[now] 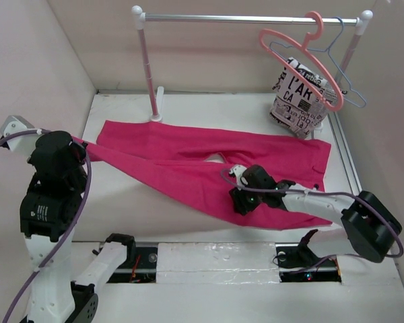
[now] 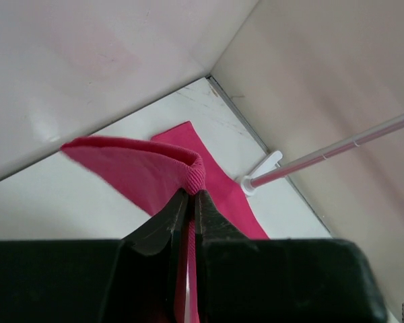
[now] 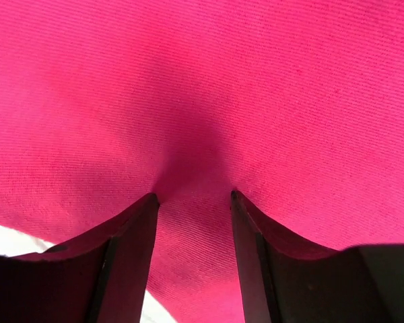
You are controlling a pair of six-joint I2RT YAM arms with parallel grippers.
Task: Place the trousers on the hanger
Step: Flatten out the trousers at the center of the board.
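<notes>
The left gripper (image 2: pixel 190 193) is shut tight on the end of one leg of the trousers (image 1: pixel 188 165), held up high at the left. The right gripper (image 3: pixel 192 198) is open. Its tips press down on the cloth near the right, but it holds nothing.

If the left arm pulls now, the pinned cloth could stretch or slip out of the pinch.

The trousers are bright pink and soft. They lie spread on the table (image 1: pixel 155 215), legs pointing left. The hanger (image 1: pixel 306 42) hangs on the rail (image 1: pixel 249 19) at the far right, well apart.
</notes>
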